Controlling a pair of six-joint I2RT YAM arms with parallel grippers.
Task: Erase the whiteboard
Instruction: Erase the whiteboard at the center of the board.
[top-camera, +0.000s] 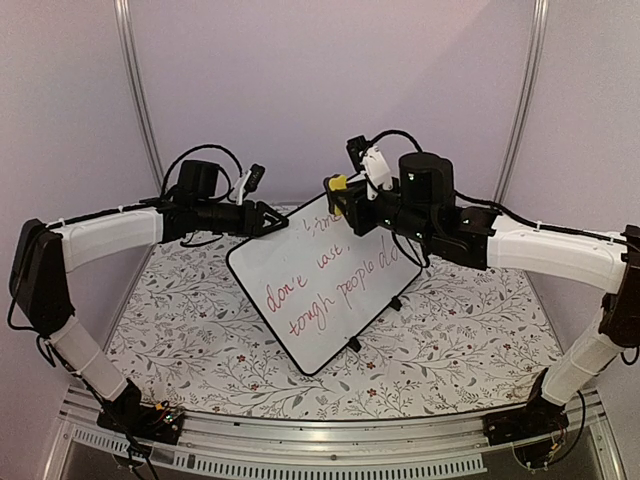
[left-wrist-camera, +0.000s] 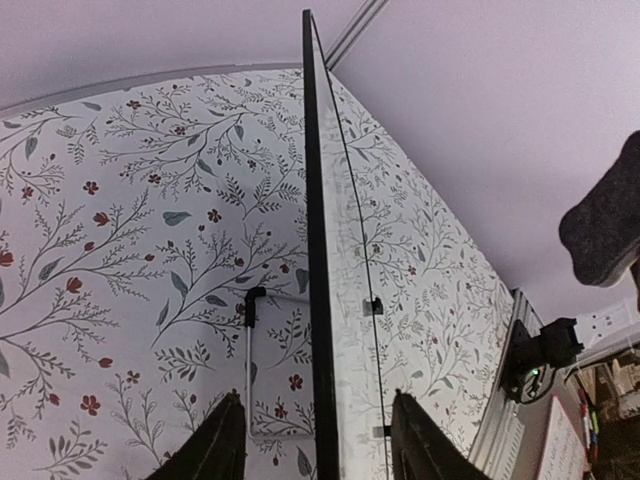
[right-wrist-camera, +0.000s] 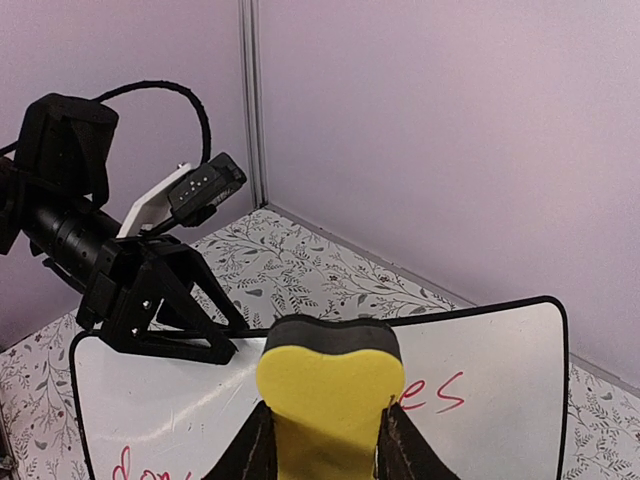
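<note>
From above, the whiteboard (top-camera: 318, 300) stands tilted, its top edge at the left end effector (top-camera: 280, 222). Left wrist: its fingers (left-wrist-camera: 225, 440) stand astride that edge with gaps, gripping nothing. Right wrist: the right end effector (right-wrist-camera: 326, 432) clamps an eraser (right-wrist-camera: 328, 380), the board just beyond its tips; wiping now could topple it.

Quantities: one white rectangular black-framed whiteboard (top-camera: 320, 300); one yellow foam eraser (right-wrist-camera: 330, 385) with dark felt face; one floral-patterned tablecloth (top-camera: 460, 330); two black grippers: left gripper (top-camera: 278, 222), right gripper (top-camera: 350, 203).

A white cloth (top-camera: 450, 330) printed with leafy sprigs and small red flowers lies spread flat, enclosed by pale lilac walls (top-camera: 330, 70) with grey corner poles (top-camera: 138, 90).
</note>
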